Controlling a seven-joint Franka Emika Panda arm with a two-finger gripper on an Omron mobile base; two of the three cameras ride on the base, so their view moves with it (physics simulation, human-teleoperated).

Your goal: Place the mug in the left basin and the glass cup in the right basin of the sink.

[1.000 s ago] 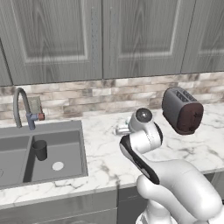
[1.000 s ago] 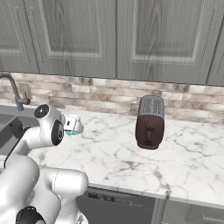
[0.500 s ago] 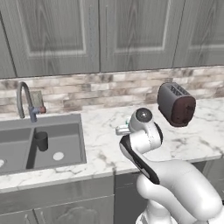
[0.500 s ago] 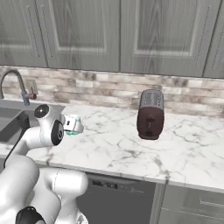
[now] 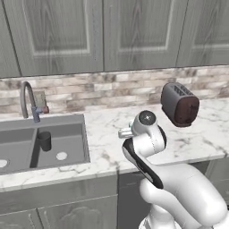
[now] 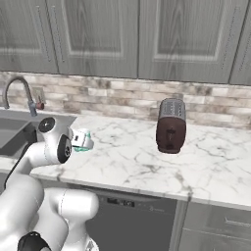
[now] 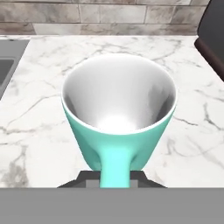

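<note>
Right up close in my hand view, the mug (image 7: 119, 114) fills the middle, its teal handle running down to 6 o'clock where the gripper (image 7: 114, 179) clamps it between the fingers, pressed against the handle from both sides. I can look straight into its mouth: pale grey inside, nothing in it. From the right base view the mug (image 6: 82, 139) shows as a teal and white shape just beyond the wrist, lifted above the marble counter (image 6: 142, 152) rather than resting on it.

Farther out, at 9 o'clock in the left base view, lies the sink (image 5: 85, 143), two basins side by side with a ridge between. I see the glass cup (image 5: 44, 140) standing upright in the right basin, near that basin's back left corner, with the pale round drain (image 5: 61, 156) at its 4 o'clock and apart from it. A second drain (image 5: 2, 163) shows in the left basin at the picture's edge; I can make out nothing else in the visible part of that basin.

Behind the sink the curved faucet (image 5: 27, 99) rises at 10 o'clock. Off at 2 o'clock the dark toaster (image 5: 179, 104) sits on the counter close to the brick backsplash (image 5: 112, 89), beneath the grey cabinets (image 5: 103, 33).
</note>
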